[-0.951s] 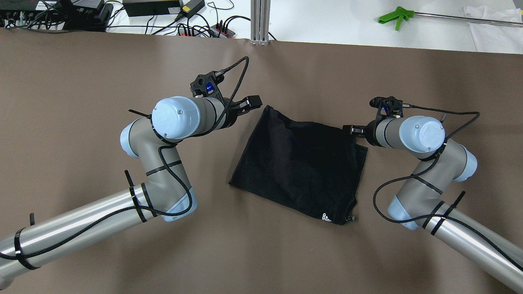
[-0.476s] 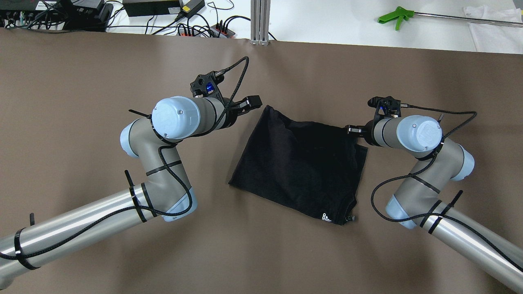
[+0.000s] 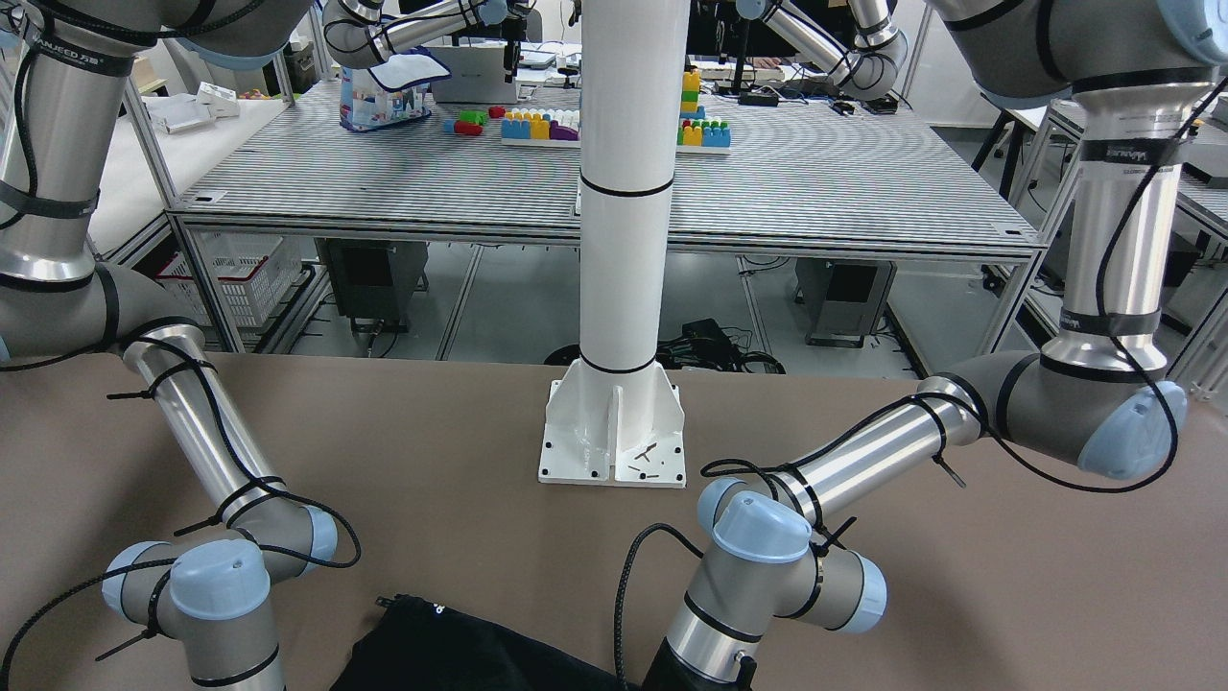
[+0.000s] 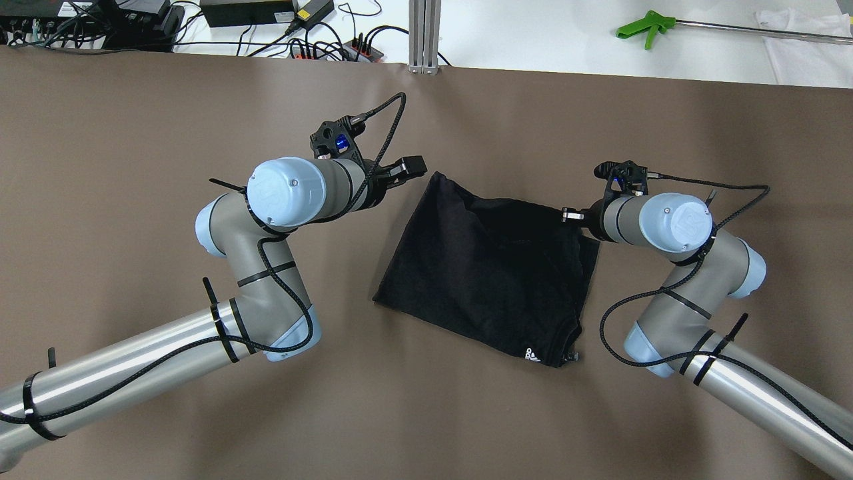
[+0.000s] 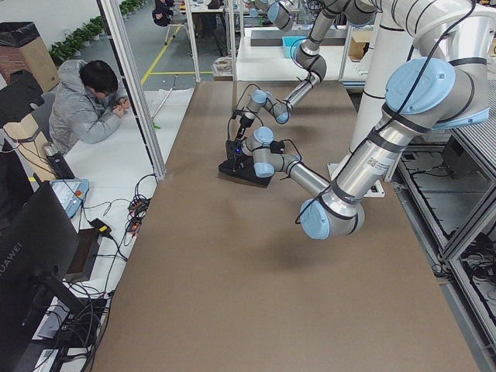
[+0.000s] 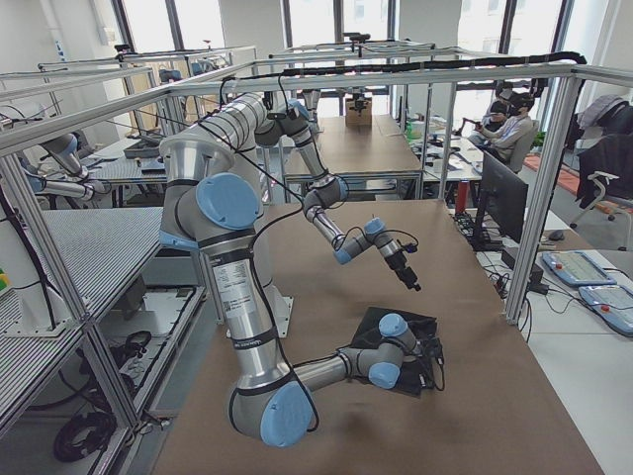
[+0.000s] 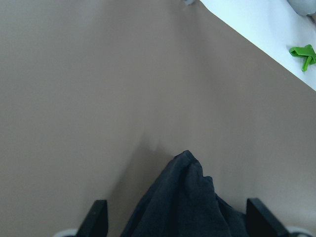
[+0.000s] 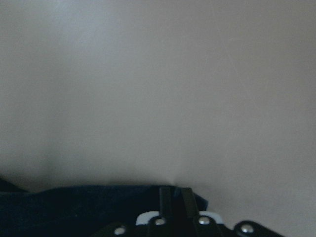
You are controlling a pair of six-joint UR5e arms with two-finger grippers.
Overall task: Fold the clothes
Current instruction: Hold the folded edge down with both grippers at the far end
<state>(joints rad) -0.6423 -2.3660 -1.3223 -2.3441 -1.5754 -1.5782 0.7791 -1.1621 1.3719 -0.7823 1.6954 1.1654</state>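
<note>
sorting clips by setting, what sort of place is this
Probably a robotics lab or data-collection room. The neighbouring aluminium-framed bench carries another robot arm and toy blocks, a person works alongside, and power supplies trail cables.

The brown table (image 4: pixel 133 120) lies bare to the left, to the right and on the far side of the black garment (image 4: pixel 486 267), giving wide passage there. The left gripper (image 4: pixel 414 167), fingers spread, hangs over the garment's far left corner. The right gripper (image 4: pixel 570 215), fingers closing, occupies the far right corner. The left arm (image 4: pixel 133 360) and right arm (image 4: pixel 766 393) slant across the near corners. An aluminium post (image 4: pixel 424 33) and cables (image 4: pixel 320 40) crowd the far edge. The white pillar's base plate (image 3: pixel 614 437) stands on the robot's side.
</note>
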